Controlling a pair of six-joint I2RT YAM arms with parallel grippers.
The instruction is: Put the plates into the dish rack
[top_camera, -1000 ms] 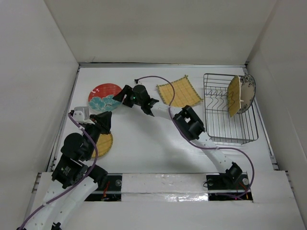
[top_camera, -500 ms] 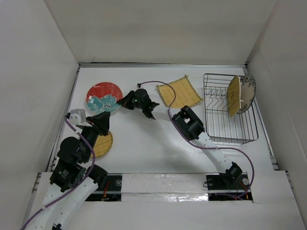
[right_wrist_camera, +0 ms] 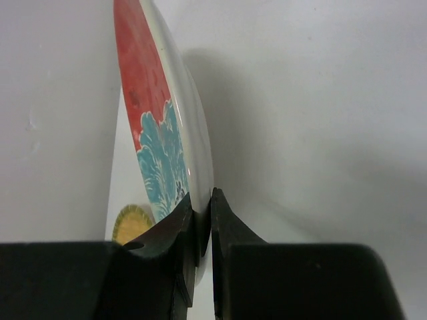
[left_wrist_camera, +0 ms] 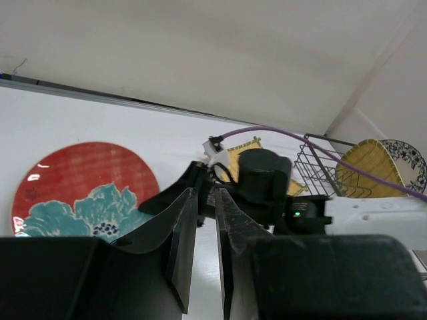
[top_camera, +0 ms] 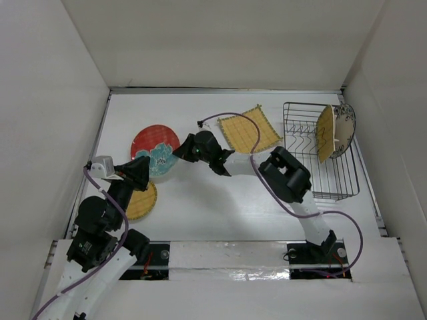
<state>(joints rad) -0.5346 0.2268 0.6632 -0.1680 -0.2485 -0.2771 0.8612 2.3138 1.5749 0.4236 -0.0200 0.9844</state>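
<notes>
Right wrist view: grips the rim of the red plate (right_wrist_camera: 133, 73) tight in the right gripper (right_wrist_camera: 202, 203), far left of the dish rack (top_camera: 333, 181). Shows the left gripper (left_wrist_camera: 205, 195) almost closed with nothing in it, also far left of the dish rack. Shows a yellow plate (top_camera: 325, 133) and a white plate (top_camera: 345, 123) standing up inside it.

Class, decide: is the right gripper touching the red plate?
Touching. The right wrist view shows the right gripper clamped on the red plate at its rim, no gap.
</notes>
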